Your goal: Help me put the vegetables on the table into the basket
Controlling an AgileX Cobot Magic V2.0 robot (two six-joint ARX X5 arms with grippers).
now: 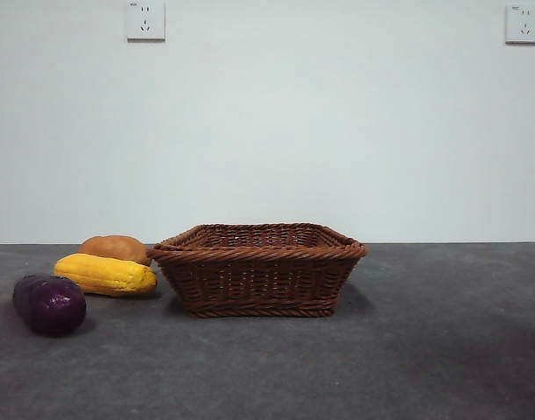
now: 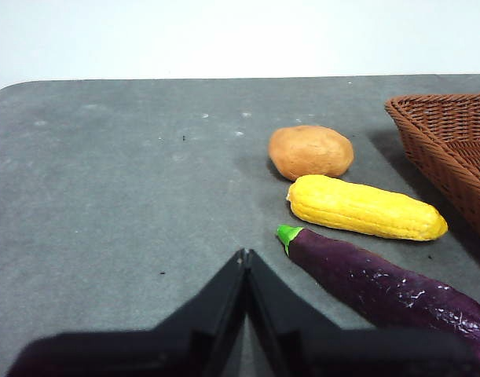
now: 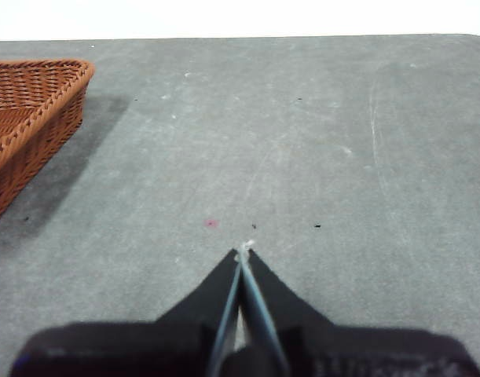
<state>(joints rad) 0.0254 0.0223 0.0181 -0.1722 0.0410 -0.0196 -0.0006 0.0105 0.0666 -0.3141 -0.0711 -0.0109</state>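
So far: nothing moved
Basket [image 1: 258,267]: holds nothing visible
Eggplant [image 2: 389,283], corn [image 2: 365,208], potato [image 2: 311,151]: on table [image 1: 425,350] beside it
Left gripper [image 2: 245,255], right gripper [image 3: 243,253]: closed, holding nothing

Basket [image 2: 448,149] and eggplant [image 2: 389,287] edge-cropped

We find no text, brand, number or sign that can be read in any of the three views. In the front view, the two white wall sockets, one [image 1: 145,20] toward the upper left and the other [image 1: 523,24] at the upper right corner, each carry a tiny dark mark near the top edge that may be lettering, but it is too small and blurred for us to make out. The woven basket [image 1: 258,267], the vegetables and the desk [image 1: 407,350] bear no printing or labels that we can see.
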